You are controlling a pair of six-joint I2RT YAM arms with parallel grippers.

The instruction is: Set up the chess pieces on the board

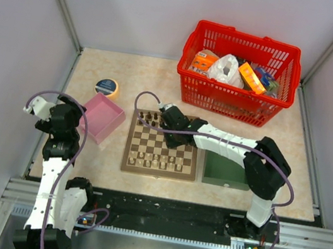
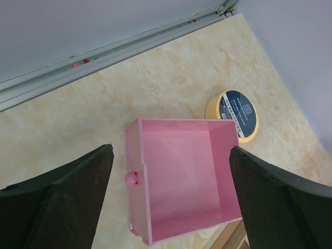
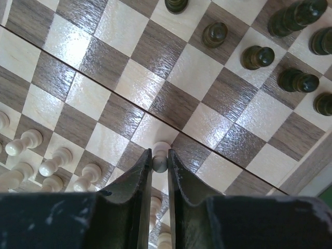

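The wooden chessboard (image 1: 162, 152) lies in the middle of the table, with dark pieces (image 1: 149, 118) along its far edge and pale pieces (image 1: 155, 163) along its near edge. My right gripper (image 3: 160, 162) is shut on a pale cream piece (image 3: 161, 151) and holds it above the board's middle squares (image 3: 171, 104); in the top view it hovers over the board's far part (image 1: 171, 128). Dark pieces (image 3: 258, 56) and pale pawns (image 3: 56, 162) show on the squares. My left gripper (image 2: 171, 197) is open and empty beside the pink box (image 2: 179, 174), left of the board.
A red basket (image 1: 239, 69) full of packets stands at the back right. A green tray (image 1: 226, 171) lies right of the board, under my right arm. A roll of yellow tape (image 1: 107, 86) sits behind the pink box (image 1: 102, 118).
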